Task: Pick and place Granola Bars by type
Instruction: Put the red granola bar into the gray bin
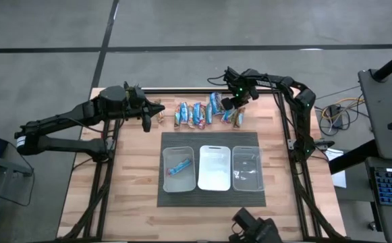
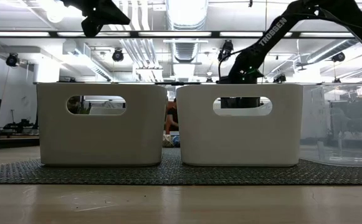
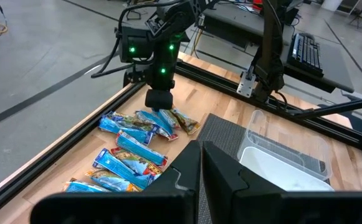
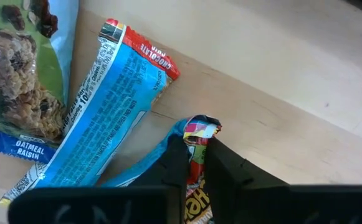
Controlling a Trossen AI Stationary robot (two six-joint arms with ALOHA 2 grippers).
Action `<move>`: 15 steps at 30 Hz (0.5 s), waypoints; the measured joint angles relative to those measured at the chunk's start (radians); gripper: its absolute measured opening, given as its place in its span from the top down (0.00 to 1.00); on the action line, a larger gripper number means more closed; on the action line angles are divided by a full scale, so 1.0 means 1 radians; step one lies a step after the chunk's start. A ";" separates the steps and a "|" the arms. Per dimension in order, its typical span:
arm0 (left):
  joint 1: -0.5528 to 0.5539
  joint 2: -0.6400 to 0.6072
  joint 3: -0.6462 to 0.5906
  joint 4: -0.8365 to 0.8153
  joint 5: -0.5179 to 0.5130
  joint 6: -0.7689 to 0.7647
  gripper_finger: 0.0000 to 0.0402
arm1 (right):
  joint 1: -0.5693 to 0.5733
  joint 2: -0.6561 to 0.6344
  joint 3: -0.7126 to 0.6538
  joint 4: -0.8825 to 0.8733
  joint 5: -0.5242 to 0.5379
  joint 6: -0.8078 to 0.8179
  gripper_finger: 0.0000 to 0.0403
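— Where are the bars?
— Most lie flat in a row [image 1: 199,113] at upper centre of the high view, blue wrappers with red or tan ends, some overlapping.
— Any elsewhere?
— One blue bar [image 1: 179,167] lies aslant in the left bin.

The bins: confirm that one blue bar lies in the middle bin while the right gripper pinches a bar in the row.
Wrong bin. The high view shows the blue bar in the left bin; the middle bin holds none. The rest stands: the right gripper pinches a bar in the row.
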 joint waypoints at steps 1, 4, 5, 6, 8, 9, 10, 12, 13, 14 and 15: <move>0.000 0.000 0.000 0.000 0.000 0.000 1.00 | -0.001 -0.007 0.000 0.000 -0.001 0.000 0.92; 0.000 0.000 0.000 0.000 0.000 0.000 1.00 | -0.003 -0.034 0.000 -0.001 -0.004 0.000 0.92; 0.000 0.000 0.000 0.000 0.000 0.000 1.00 | -0.004 -0.046 0.000 -0.001 -0.004 -0.003 0.92; 0.000 0.000 0.000 0.000 0.000 0.000 1.00 | -0.005 -0.059 0.000 -0.001 -0.004 -0.004 0.92; 0.000 0.000 0.000 0.000 0.000 0.001 1.00 | -0.006 -0.092 0.005 -0.001 -0.005 -0.007 0.92; 0.000 0.000 0.000 0.000 0.000 0.004 1.00 | -0.007 -0.109 0.007 0.002 -0.005 -0.007 0.92; 0.000 0.000 0.000 0.000 0.000 0.008 1.00 | -0.007 -0.127 0.008 0.002 -0.006 -0.007 0.92; 0.000 0.000 0.000 0.000 0.000 0.009 1.00 | -0.007 -0.167 0.010 0.001 -0.008 -0.007 0.92; 0.000 0.000 0.000 0.000 0.000 0.009 1.00 | -0.007 -0.187 0.011 0.003 -0.008 -0.008 0.92; 0.000 0.000 0.000 0.000 0.000 0.010 1.00 | -0.007 -0.208 0.011 0.002 -0.012 -0.011 0.92; 0.000 0.000 0.000 0.000 0.000 0.013 1.00 | -0.004 -0.228 0.011 0.003 -0.014 -0.018 0.92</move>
